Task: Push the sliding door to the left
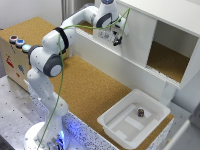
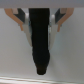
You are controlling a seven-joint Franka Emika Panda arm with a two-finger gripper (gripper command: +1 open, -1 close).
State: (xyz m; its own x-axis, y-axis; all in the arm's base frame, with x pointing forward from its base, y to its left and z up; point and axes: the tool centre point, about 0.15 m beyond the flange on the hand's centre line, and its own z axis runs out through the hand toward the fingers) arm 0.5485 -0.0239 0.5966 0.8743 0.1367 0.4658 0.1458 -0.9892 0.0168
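The sliding door [image 1: 137, 37] is a plain white upright panel standing in the white cabinet, to the exterior view's left of the cabinet's open part [image 1: 170, 57]. My gripper [image 1: 118, 42] is near the middle of the door, close to or touching the panel's face. In the wrist view the two light fingers [image 2: 40, 45] sit part open, with a black bar between them. The gripper [image 2: 41, 67] points at a plain white surface [image 2: 67, 50] that fills the view.
The cabinet has a white top slab [image 1: 167, 12] and a long low front board [image 1: 107, 62]. A white bin [image 1: 120, 131] holding a small dark object [image 1: 141, 113] sits on the cork table [image 1: 90, 95]. A wooden box with coloured buttons [image 1: 17, 42] stands at the exterior view's left.
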